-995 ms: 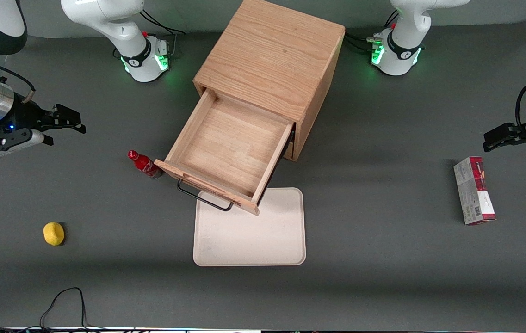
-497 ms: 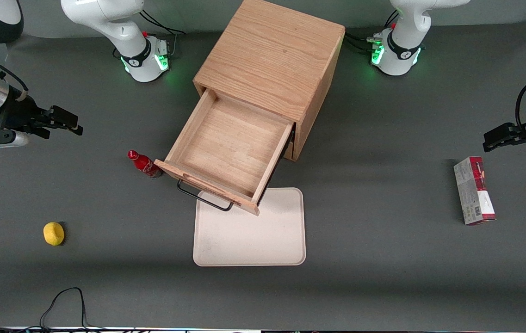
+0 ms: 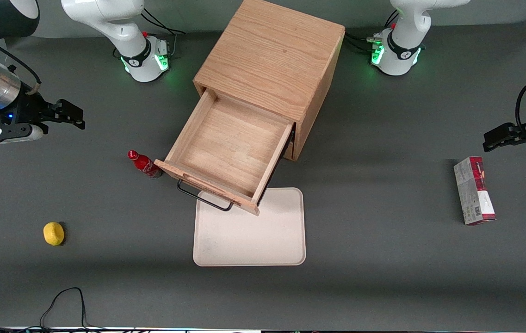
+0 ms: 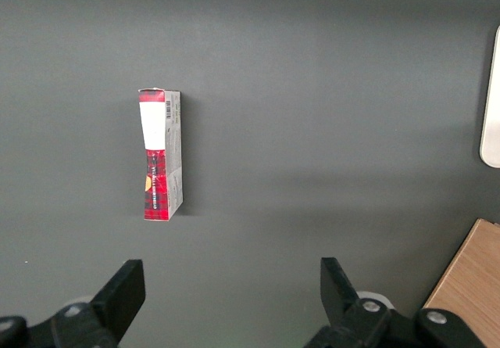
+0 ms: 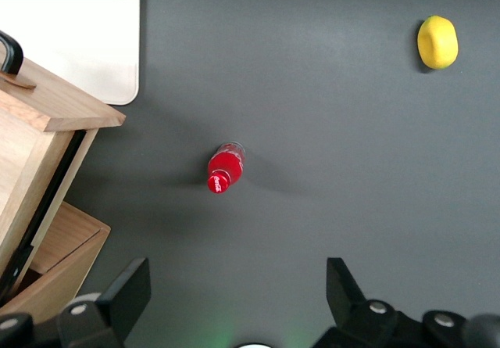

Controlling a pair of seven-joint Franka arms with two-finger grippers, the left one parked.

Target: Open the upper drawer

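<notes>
The upper drawer (image 3: 230, 147) of the oak cabinet (image 3: 272, 55) stands pulled far out, its inside bare, its black bar handle (image 3: 203, 196) hanging over the white tray. The drawer's front corner (image 5: 66, 109) shows in the right wrist view, with the lower drawer (image 5: 66, 242) shut beneath it. My right gripper (image 3: 71, 118) hangs open and empty high above the table, well off toward the working arm's end, away from the handle. In the right wrist view its fingers (image 5: 129, 293) stand wide apart around bare table.
A red bottle (image 3: 144, 164) stands beside the open drawer's front corner; it also shows in the right wrist view (image 5: 223, 168). A yellow lemon (image 3: 53, 233) lies nearer the camera. A white tray (image 3: 249, 231) lies in front of the cabinet. A red-and-white box (image 3: 473, 189) lies toward the parked arm's end.
My right gripper shifted slightly: it drew back toward the table's end, then came back a little and rose. The drawer, bottle and lemon have not moved.
</notes>
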